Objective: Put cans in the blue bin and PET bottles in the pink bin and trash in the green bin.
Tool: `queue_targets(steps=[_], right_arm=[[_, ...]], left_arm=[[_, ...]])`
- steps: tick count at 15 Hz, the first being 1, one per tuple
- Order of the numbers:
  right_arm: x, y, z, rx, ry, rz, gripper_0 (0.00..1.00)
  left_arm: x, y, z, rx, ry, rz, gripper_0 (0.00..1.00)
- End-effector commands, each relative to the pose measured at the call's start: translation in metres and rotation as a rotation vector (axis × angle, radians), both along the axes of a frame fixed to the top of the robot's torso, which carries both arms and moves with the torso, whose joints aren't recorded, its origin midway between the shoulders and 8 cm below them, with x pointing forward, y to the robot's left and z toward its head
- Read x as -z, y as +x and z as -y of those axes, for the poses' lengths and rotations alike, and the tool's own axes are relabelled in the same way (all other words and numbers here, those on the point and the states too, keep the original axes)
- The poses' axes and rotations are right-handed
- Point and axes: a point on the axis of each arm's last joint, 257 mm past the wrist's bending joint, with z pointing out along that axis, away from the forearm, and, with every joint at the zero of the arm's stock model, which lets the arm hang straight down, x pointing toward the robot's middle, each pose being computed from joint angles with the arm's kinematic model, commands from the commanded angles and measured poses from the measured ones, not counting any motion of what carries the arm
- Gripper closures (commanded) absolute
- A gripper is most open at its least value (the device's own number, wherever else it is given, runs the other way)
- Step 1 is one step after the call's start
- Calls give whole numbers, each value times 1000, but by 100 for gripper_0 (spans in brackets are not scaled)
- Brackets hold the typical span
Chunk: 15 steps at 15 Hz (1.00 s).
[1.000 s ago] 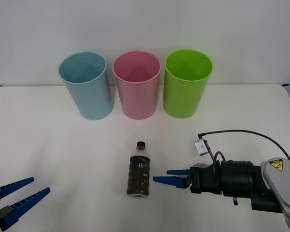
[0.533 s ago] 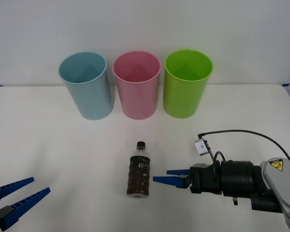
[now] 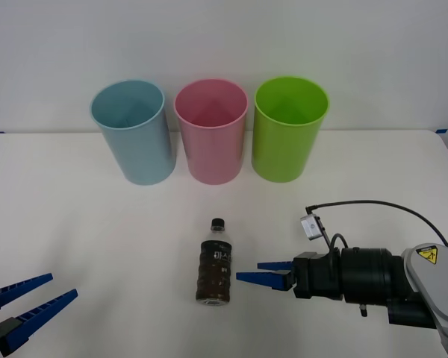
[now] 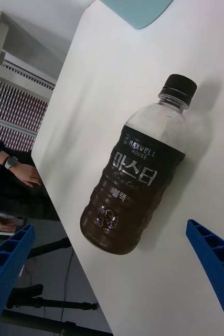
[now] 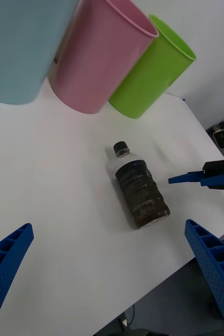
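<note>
Front view: a Maxwell House coffee bottle [image 3: 216,262] lies on the table at 6 o'clock from the pink bin [image 3: 211,131]. The right gripper [image 3: 260,271], fingers spread, waits at the bottle's 3 o'clock, apparently lined up to grasp it. The left gripper [image 3: 26,300] idles, fingers spread, at 8 o'clock.

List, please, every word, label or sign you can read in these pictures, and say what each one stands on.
"MAXWELL HOUSE": white lettering on the bottle's dark label.
"마스터": large white Korean letters below it.
"Master": thin script beneath that, faint.
"블랙": smaller white letters lower on the label.
Fine print near the bottle's base: too small to read.
Yellow warning triangle on the right arm: a symbol, no words.
</note>
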Motion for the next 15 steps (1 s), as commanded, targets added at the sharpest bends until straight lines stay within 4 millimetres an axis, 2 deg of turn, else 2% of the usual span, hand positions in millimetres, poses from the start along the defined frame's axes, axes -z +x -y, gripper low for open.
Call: queue_targets(steps=[1,2,4,7,15], right_arm=[[0,0,0,0,0,0,0],[0,-2,0,7,15,-5,0],[-18,-2,-1,9,68,9,0],[-25,-2,2,10,80,20,0],[-46,3,-2,-11,0,147,0]], left_arm=[[0,0,0,0,0,0,0],[0,0,0,0,0,0,0],[0,0,0,0,0,0,0],[0,0,0,0,0,0,0],[0,0,0,0,0,0,0]])
